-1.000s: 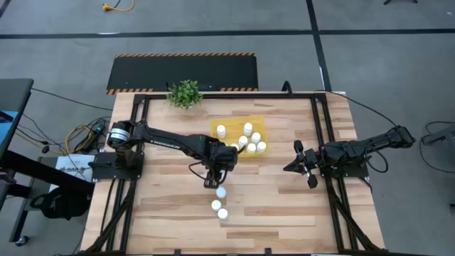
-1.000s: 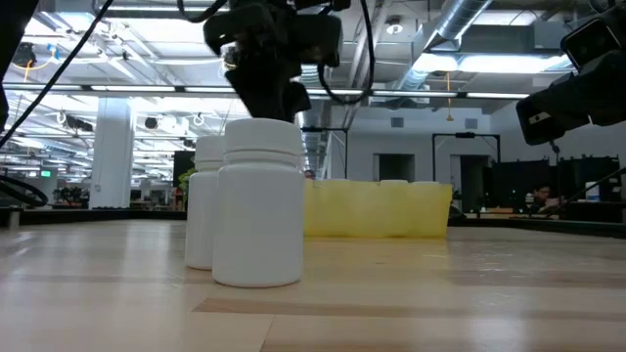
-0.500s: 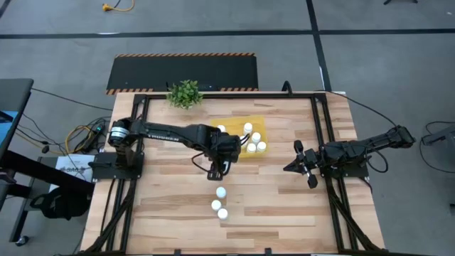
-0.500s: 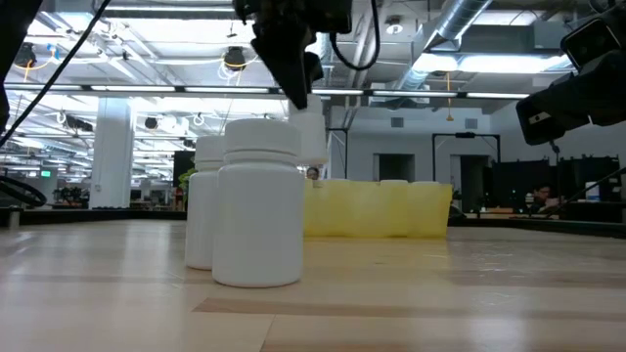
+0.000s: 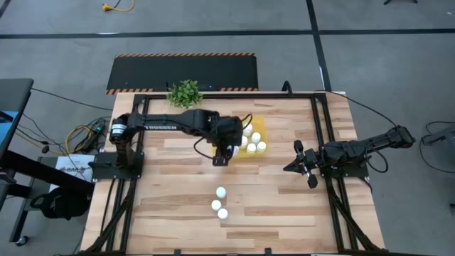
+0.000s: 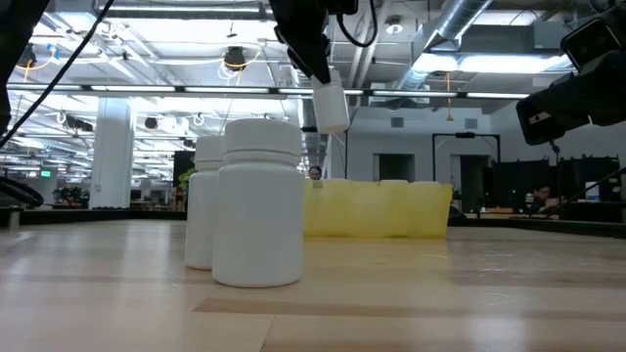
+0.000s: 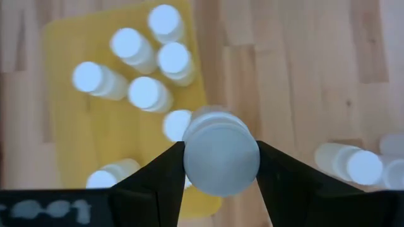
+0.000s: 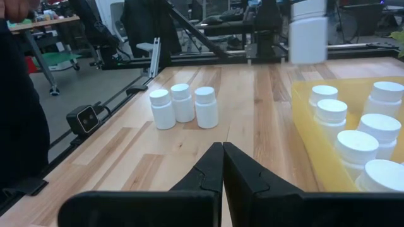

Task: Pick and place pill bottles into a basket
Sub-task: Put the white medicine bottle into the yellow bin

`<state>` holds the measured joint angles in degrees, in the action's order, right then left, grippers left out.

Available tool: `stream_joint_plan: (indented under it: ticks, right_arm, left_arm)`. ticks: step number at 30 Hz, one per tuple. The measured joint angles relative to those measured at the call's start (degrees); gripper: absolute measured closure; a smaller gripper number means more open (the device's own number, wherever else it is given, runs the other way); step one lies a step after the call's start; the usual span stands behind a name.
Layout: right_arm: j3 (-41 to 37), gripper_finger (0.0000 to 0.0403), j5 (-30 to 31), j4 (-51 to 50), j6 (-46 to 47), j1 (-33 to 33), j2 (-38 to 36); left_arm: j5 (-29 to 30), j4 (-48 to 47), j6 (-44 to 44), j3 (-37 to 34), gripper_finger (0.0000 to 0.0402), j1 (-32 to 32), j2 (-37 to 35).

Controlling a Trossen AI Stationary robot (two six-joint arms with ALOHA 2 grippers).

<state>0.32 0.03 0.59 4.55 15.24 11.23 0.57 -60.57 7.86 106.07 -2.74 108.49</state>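
My left gripper is shut on one white pill bottle and holds it in the air at the near left corner of the yellow basket. Several pill bottles stand upright inside the basket. Three more pill bottles stand close together on the wood toward the near edge. My right gripper waits shut at the table's right side, holding nothing. My left gripper pinches the pill bottle's upper sides between its two fingers, one finger on each side. The fingers come steeply from above. The bottle hangs below them, nearly upright, lifted clear of the table.
A small green plant stands at the far edge, left of the basket. Black frame rails run along the table's sides. Bare wood lies between the basket and the three standing bottles.
My left gripper has risen and gone toward the far edge and the basket, away from the three standing bottles. It has carried the pill bottle up with it, clear of the table. It has stayed shut.
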Motion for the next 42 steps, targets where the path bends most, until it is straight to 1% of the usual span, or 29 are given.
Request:
stream_joint_plan:
  ticks: [16, 23, 35, 42]
  right_arm:
    - [0.0, 0.0401, 0.01, 0.0, 0.0, 0.0, 0.0]
    - [0.0, 0.0401, 0.0, 0.01, 0.01, 0.01, -0.01]
    - [0.0, 0.0401, 0.02, 0.0, 0.01, -0.01, -0.01]
    - [0.0, 0.0401, 0.0, 0.01, -0.01, -0.01, -0.01]
  left_arm:
    - [-0.08, 3.17, 4.37, 0.1, 0.0237, -8.87, 0.39]
    - [-0.32, 4.83, 6.4, -0.85, 0.0237, -11.35, 0.44]
    - [-2.95, 10.02, 6.69, -6.77, 0.0237, -14.74, 0.42]
    - [-3.84, 13.61, 6.69, -10.91, 0.0237, -15.17, 0.42]
